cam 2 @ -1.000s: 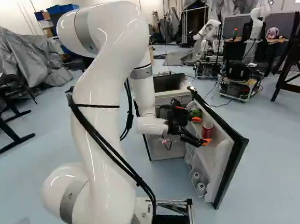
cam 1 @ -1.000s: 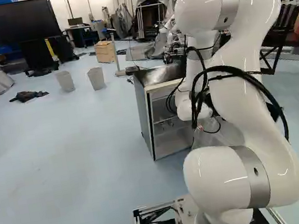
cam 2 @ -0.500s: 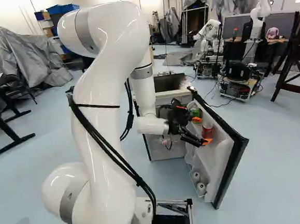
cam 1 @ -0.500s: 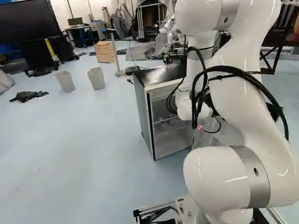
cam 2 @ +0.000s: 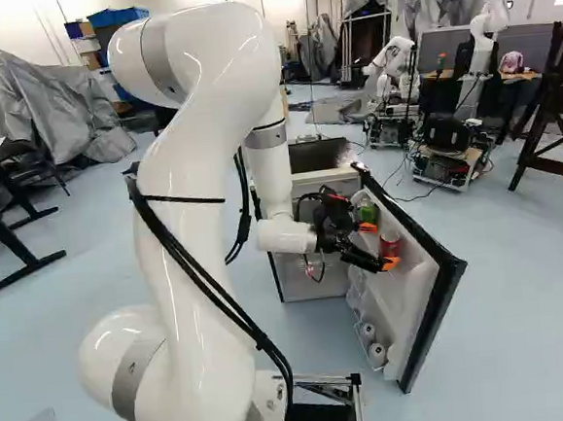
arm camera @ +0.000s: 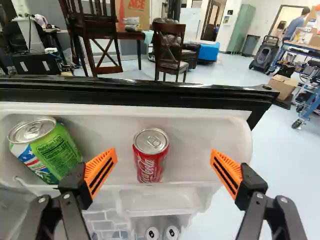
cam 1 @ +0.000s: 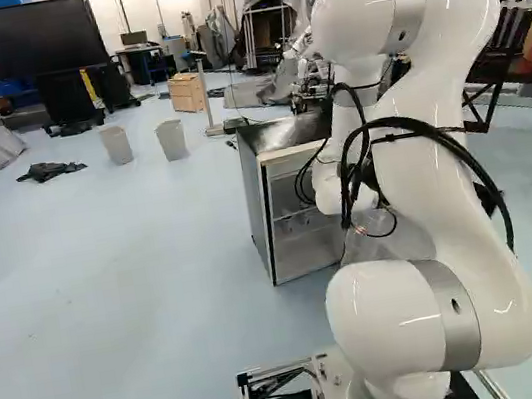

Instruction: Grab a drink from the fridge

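In the right base view my gripper [cam 2: 388,246] reaches to the inner side of the swung-out fridge door [cam 2: 435,301]. The wrist view has the gripper [arm camera: 164,170] wide open, its orange pads well apart. A red can [arm camera: 150,156] stands upright in the door's top shelf, ahead of the gap between the fingers and touched by neither. Beside one finger, a green can [arm camera: 47,150] leans in the same shelf. The fridge [cam 1: 292,200] stands open at the centre of the left base view.
Lower in the door sit two more cans [arm camera: 152,233]. The door's black edge [arm camera: 135,95] runs behind the top shelf. Another robot [cam 2: 388,75] stands beyond the fridge. Dark chairs [arm camera: 170,52] are farther off past the door.
The gripper has turned slightly in place at the door shelf in the right base view. The base has not moved, and the fridge door stands as before.
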